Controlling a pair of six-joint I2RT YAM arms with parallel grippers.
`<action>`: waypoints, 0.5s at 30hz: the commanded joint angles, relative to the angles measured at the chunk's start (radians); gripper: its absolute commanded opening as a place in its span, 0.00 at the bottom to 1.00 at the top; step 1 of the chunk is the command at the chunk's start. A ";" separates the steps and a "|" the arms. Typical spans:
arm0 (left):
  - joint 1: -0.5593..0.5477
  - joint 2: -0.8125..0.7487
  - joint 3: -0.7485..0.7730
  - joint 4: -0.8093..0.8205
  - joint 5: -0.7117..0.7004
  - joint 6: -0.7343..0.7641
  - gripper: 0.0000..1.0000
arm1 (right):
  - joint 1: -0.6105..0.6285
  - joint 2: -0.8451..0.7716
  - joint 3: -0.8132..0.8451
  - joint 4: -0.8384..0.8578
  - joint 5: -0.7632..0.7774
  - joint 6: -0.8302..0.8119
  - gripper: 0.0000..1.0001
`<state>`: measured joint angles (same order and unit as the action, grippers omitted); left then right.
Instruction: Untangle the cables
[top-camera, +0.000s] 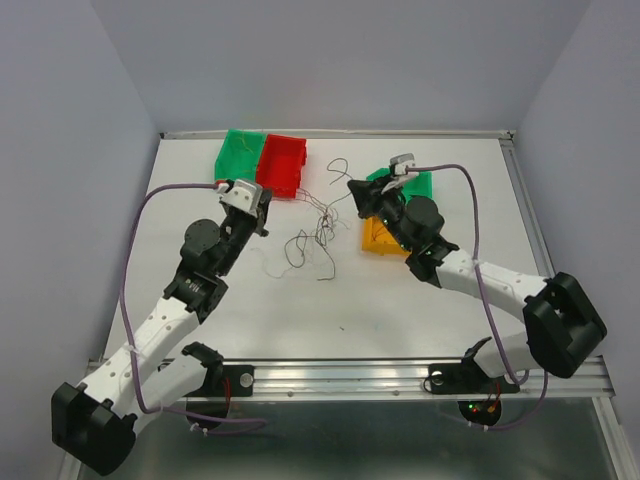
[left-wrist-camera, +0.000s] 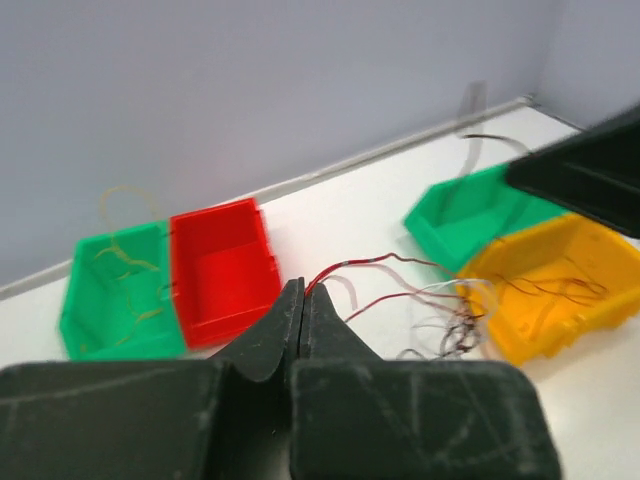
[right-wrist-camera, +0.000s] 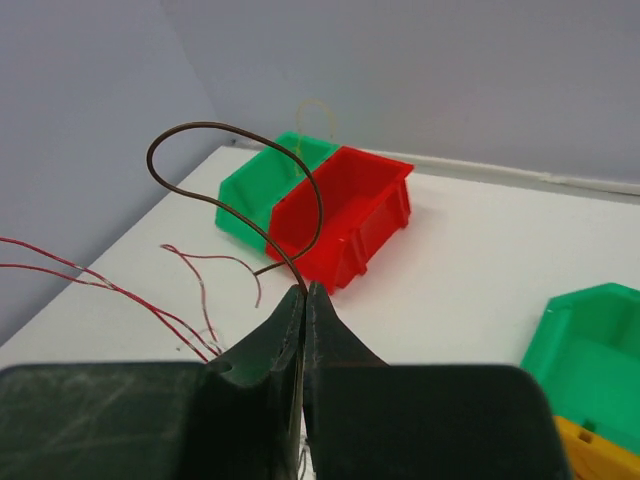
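Here we see four bins on the white surface. At the far left, a green bin and a red bin stand touching side by side. A yellowish strand curls in the green one and loops above its rim. To the right, a second green bin touches a yellow bin, and we make out thin dark red strands lying inside the yellow one. The cables hang as a loose tangle in the air between the two grippers. The left fingers are pressed together, pinching a red strand at their tips. The right fingers pinch a brown strand that arcs upward.
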<state>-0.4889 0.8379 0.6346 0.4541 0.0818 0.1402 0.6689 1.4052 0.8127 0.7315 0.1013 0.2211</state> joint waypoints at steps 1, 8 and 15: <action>0.003 -0.065 0.022 0.112 -0.397 -0.008 0.00 | -0.002 -0.127 -0.064 0.028 0.342 0.030 0.00; 0.015 -0.176 0.020 0.172 -0.827 0.030 0.00 | -0.006 -0.414 -0.190 -0.078 0.581 0.044 0.01; 0.047 -0.310 -0.009 0.247 -0.927 0.108 0.00 | -0.008 -0.724 -0.296 -0.178 0.701 0.067 0.00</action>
<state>-0.4610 0.5892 0.6346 0.5823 -0.7010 0.1852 0.6674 0.7586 0.5529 0.6178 0.6632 0.2848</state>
